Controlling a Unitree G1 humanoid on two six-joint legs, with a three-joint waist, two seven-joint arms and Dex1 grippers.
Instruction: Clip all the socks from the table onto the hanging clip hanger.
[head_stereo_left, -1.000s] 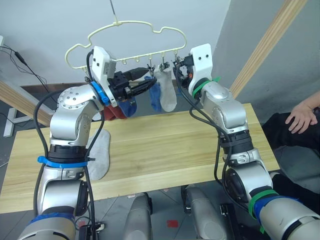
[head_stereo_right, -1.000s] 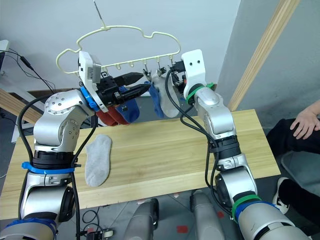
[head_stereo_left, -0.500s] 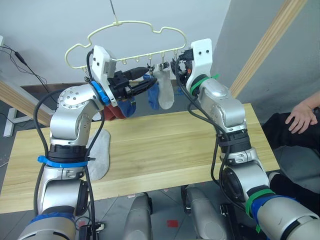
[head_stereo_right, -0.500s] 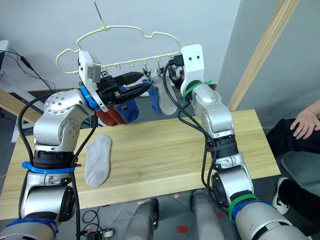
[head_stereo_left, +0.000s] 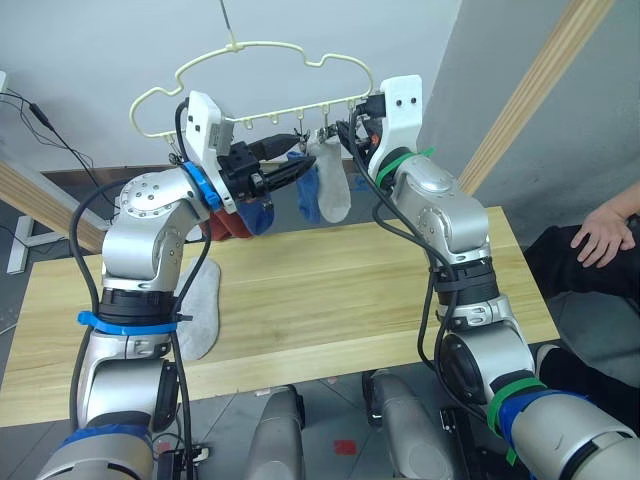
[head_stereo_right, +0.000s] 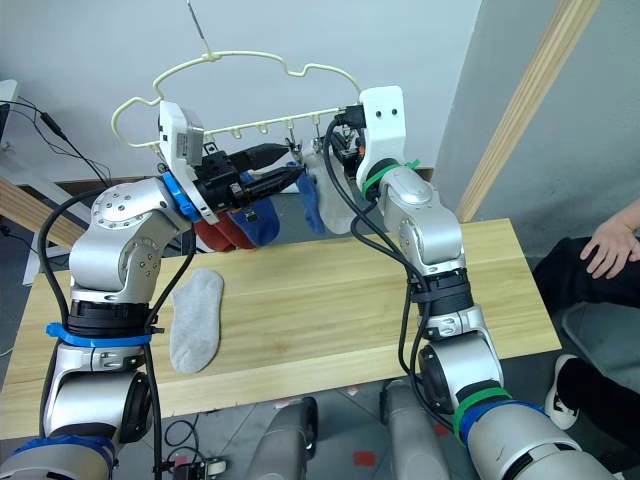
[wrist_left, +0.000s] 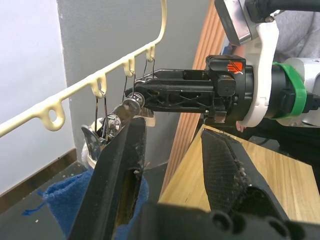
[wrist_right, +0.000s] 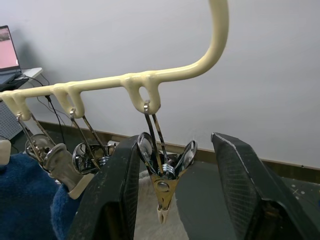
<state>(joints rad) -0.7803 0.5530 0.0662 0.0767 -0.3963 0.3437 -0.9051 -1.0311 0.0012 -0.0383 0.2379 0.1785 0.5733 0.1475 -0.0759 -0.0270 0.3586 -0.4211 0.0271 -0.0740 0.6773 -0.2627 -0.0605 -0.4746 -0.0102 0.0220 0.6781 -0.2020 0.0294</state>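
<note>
On table (head_stereo_right: 330, 300), grey sock (head_stereo_right: 195, 320) lengthwise front-to-back; both grippers' jaws half open, empty.

The clip hanger (wrist_right: 175, 72) was seen as smooth, pale yellow plastic-coated wire, its clips (wrist_right: 162, 172) shiny metal. Below it, the table (head_stereo_left: 330, 290) showed matt grained wood, and a grey sock (head_stereo_right: 195, 320) on it looked soft, fuzzy cloth.

Right gripper (wrist_right: 172, 185) is half open around one clip (wrist_right: 164, 192) — under the clip hanger (wrist_right: 150, 80).
</note>
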